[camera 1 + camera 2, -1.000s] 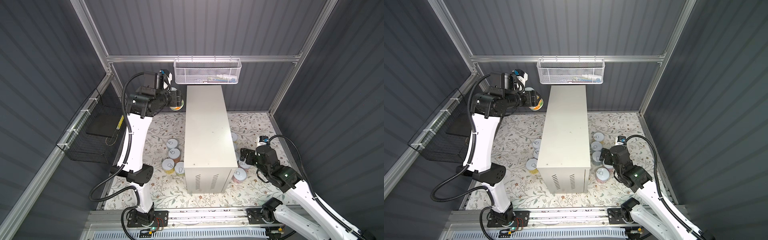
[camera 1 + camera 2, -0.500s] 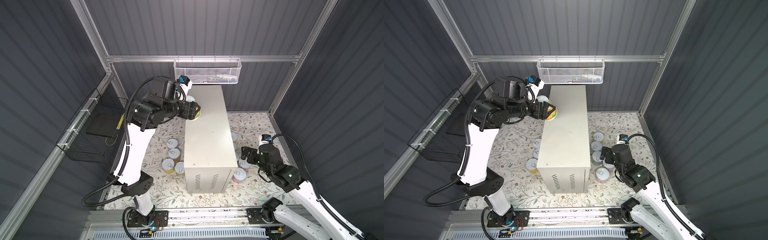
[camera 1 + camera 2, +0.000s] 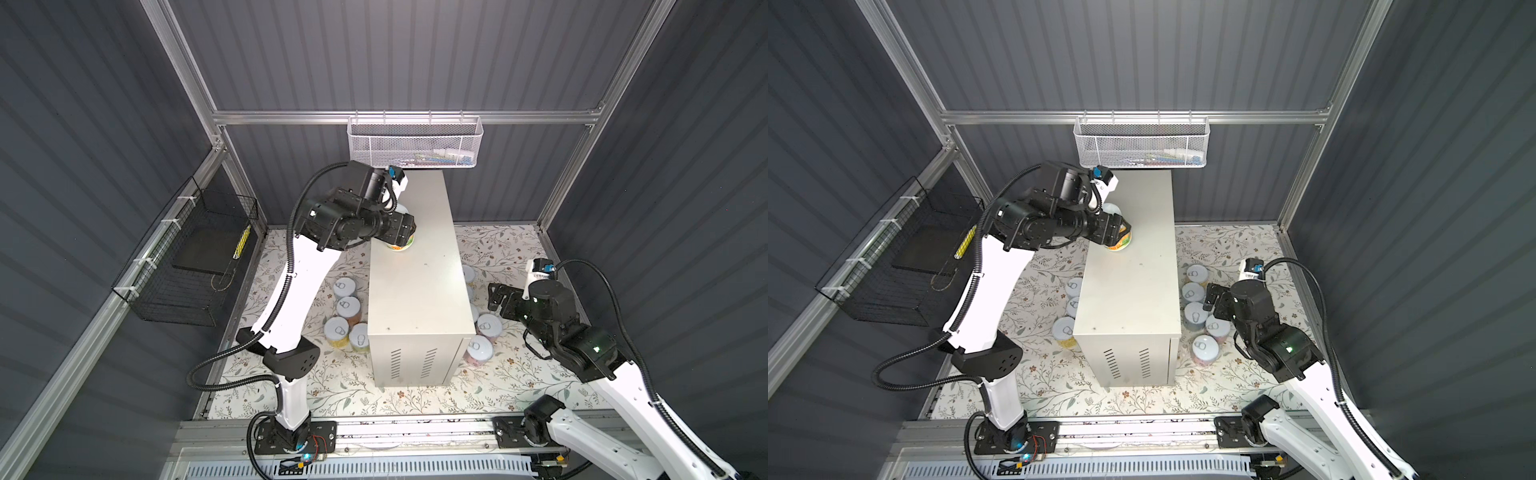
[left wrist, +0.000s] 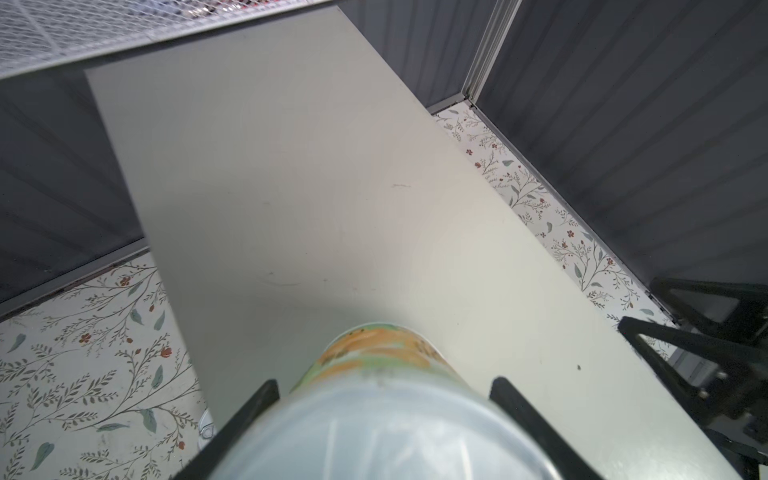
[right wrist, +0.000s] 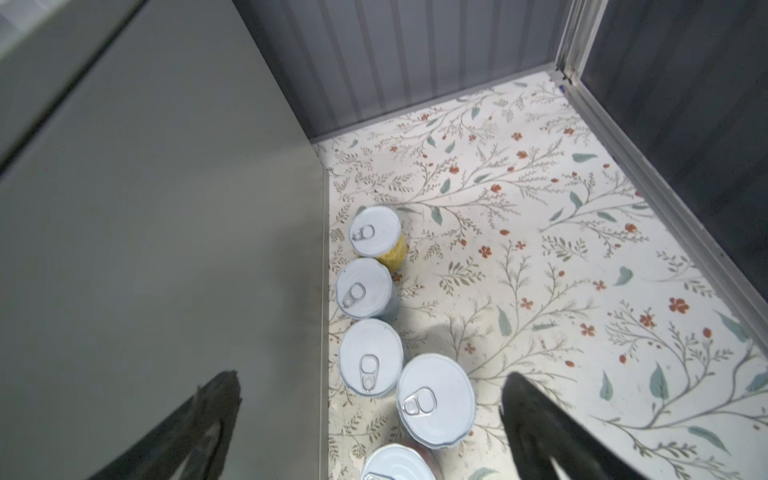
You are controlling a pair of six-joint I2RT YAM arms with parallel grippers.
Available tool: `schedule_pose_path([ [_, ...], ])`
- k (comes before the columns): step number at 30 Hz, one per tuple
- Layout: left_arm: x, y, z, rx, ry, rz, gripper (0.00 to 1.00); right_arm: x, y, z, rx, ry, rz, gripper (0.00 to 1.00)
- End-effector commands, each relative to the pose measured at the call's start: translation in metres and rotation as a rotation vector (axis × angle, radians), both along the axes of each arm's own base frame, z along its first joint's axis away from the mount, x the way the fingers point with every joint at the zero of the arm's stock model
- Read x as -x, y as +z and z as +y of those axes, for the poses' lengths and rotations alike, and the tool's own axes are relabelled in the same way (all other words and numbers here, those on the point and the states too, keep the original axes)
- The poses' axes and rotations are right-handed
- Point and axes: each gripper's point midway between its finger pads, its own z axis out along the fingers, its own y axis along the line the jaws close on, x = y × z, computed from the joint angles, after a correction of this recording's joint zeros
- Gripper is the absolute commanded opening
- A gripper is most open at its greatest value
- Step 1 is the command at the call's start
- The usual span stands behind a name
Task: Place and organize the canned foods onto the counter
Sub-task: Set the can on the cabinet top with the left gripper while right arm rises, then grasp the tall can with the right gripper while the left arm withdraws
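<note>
The cream-white counter (image 3: 415,291) is bare on top except where the left gripper (image 4: 382,415), its fingers (image 4: 249,409) closed partway around the green-and-orange can (image 4: 374,357), holds that can upright close to the top's left long edge. I cannot tell whether its base is down yet. If it is let go so near the edge, or at a tilt, the can could roll off onto the floral floor (image 3: 498,245) and strike the four cans (image 3: 348,306) standing below. The right gripper (image 5: 370,415), spread wide and empty, hangs just above the five cans (image 3: 1196,315) along the counter's other side. These stand packed close, so a careless descent could clip the counter wall or topple neighbours. A second ago the left arm held the can out beyond the counter's far left corner, and it has since swung in over the top. The right gripper has barely shifted.
</note>
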Motion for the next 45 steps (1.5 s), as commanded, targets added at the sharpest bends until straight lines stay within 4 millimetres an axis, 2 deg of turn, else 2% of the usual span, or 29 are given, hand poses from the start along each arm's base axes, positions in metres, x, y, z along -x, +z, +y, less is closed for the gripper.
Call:
schedule_pose_path([
  [1,-0.004,0.023,-0.003,0.038,0.0,-0.082,0.0,-0.002,0.021,-0.001,0.018,0.012,-0.039,0.99],
  [4,-0.007,0.022,-0.005,0.043,0.003,-0.083,0.0,-0.005,0.038,0.004,0.005,0.032,-0.079,0.99],
  [7,-0.009,0.028,-0.007,0.062,0.002,-0.1,0.26,-0.009,0.054,0.013,-0.017,0.069,-0.112,0.99],
  [8,-0.01,0.03,-0.009,0.068,-0.001,-0.108,0.4,-0.01,0.06,0.017,-0.027,0.086,-0.124,0.99],
  [9,-0.011,0.032,-0.01,0.075,-0.002,-0.115,0.51,-0.012,0.065,0.02,-0.034,0.099,-0.133,0.99],
  [13,-0.013,0.034,-0.018,0.094,-0.033,-0.12,0.83,-0.021,0.078,0.033,-0.043,0.141,-0.153,0.99],
  [14,-0.013,0.034,-0.021,0.102,-0.044,-0.117,0.96,-0.023,0.081,0.036,-0.039,0.15,-0.156,0.99],
  [15,-0.015,0.031,-0.025,0.106,-0.054,-0.11,0.99,-0.025,0.084,0.039,-0.034,0.156,-0.16,0.99],
  [20,-0.023,0.032,-0.032,0.119,-0.058,-0.132,1.0,-0.032,0.099,0.051,-0.035,0.202,-0.183,0.99],
  [24,-0.022,0.056,-0.025,0.143,-0.042,-0.21,1.0,-0.032,0.114,0.069,-0.039,0.278,-0.199,0.95],
  [28,-0.016,0.094,0.004,0.143,0.04,-0.35,1.0,-0.024,0.129,0.095,-0.026,0.377,-0.219,0.87],
  [30,-0.011,0.114,0.027,0.13,0.111,-0.428,1.0,-0.019,0.135,0.111,-0.01,0.433,-0.234,0.86],
  [33,-0.008,0.128,0.058,0.117,0.204,-0.479,0.99,-0.016,0.139,0.131,0.013,0.491,-0.241,0.87],
  [38,-0.01,0.126,0.096,0.131,0.303,-0.478,0.99,-0.022,0.134,0.171,0.077,0.583,-0.217,0.95],
  [41,-0.011,0.109,0.113,0.178,0.328,-0.424,0.98,-0.031,0.135,0.188,0.097,0.604,-0.22,0.95],
  [45,-0.012,0.072,0.111,0.162,0.326,-0.336,0.97,-0.044,0.135,0.203,0.121,0.62,-0.225,0.94],
])
